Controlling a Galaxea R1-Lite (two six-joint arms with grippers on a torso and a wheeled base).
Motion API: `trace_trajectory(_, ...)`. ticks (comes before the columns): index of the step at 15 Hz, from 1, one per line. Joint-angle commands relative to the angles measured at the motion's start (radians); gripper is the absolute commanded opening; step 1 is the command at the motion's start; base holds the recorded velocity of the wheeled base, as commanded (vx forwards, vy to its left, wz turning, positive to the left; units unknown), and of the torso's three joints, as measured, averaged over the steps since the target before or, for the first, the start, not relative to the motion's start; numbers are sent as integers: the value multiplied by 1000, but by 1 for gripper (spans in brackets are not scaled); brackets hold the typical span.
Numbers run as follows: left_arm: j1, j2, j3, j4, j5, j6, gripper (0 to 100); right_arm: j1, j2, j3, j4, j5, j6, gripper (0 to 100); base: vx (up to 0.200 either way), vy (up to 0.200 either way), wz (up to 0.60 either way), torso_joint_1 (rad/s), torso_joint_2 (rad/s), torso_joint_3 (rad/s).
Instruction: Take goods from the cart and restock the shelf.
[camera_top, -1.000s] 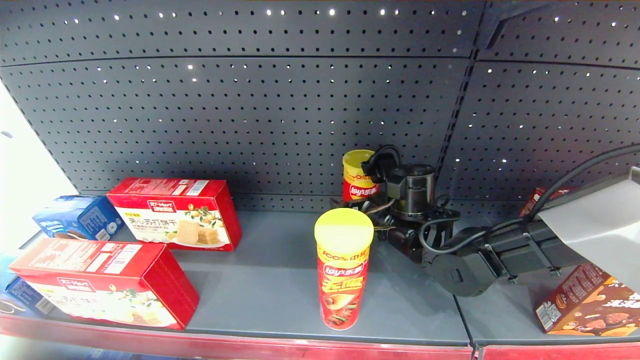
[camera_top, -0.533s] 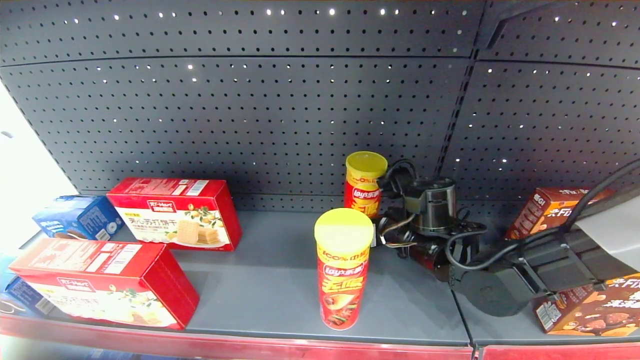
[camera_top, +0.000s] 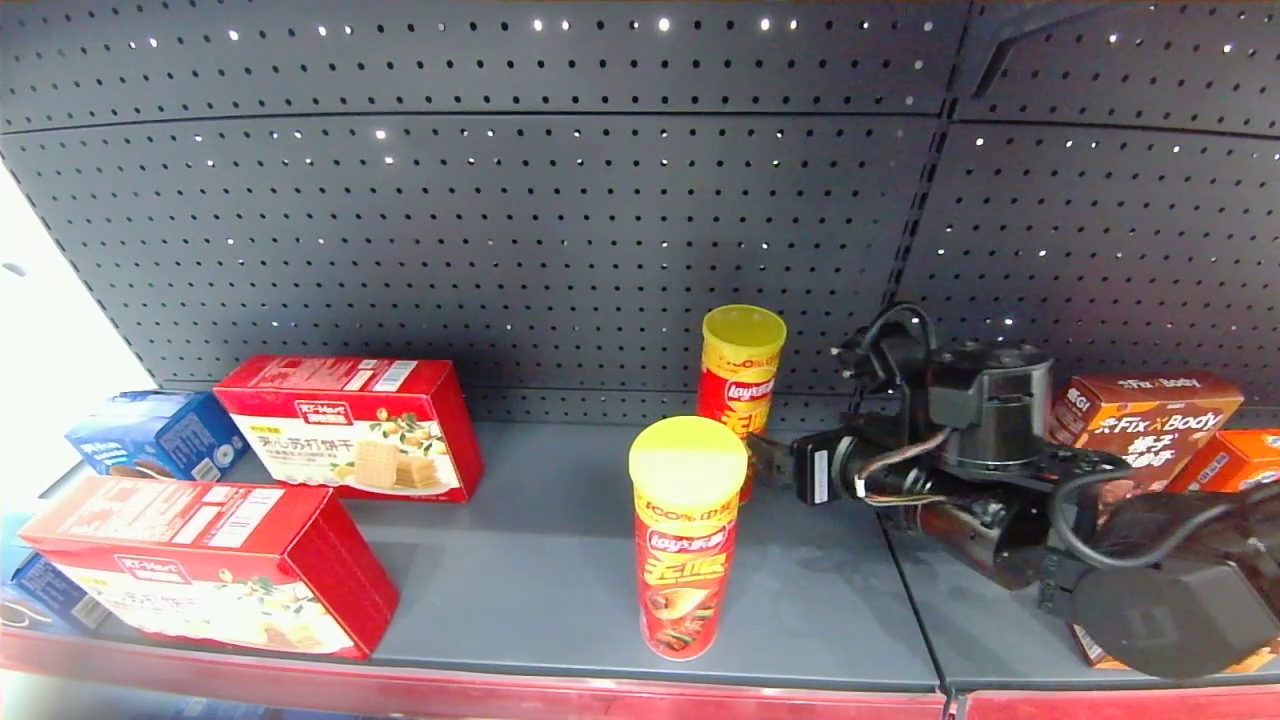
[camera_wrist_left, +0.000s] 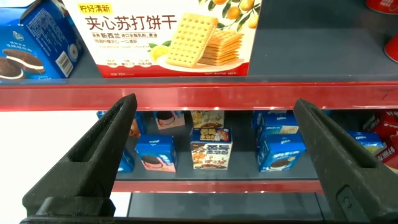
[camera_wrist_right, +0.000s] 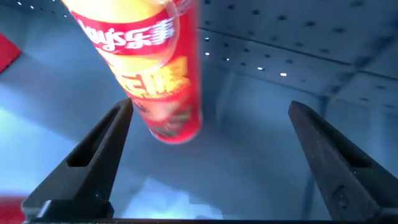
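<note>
The right gripper (camera_wrist_right: 209, 106) is spread wide and empty, close beside the rear chip can (camera_top: 741, 370), which stands upright on the shelf (camera_top: 540, 570) at the centre of the head view. The left gripper (camera_wrist_left: 214, 99) is also spread and holds nothing. A second can (camera_top: 688, 535) stands lower centre.

Red cracker boxes (camera_top: 350, 425), blue cookie box (camera_top: 155, 435), pegboard (camera_top: 500, 230)

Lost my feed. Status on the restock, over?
Right end effector open, empty. Rear chip can standing on shelf ahead of it. Left end effector open, empty. Front chip can close by.
</note>
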Motion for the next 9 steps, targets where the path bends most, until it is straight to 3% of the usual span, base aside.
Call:
trace_trajectory(1,0,2,0,0,0,0,100,-5,-178,157,-1,22,-7,100,0,0,0,0,0,0)
trace_trajectory(6,0,2,0,0,0,0,100,-34,-402,334,1,30,-15,100,0,0,0,0,0,0)
trace_trajectory(9,0,2,0,0,0,0,100,-48,-500,364,-1,79,-28,100,0,0,0,0,0,0)
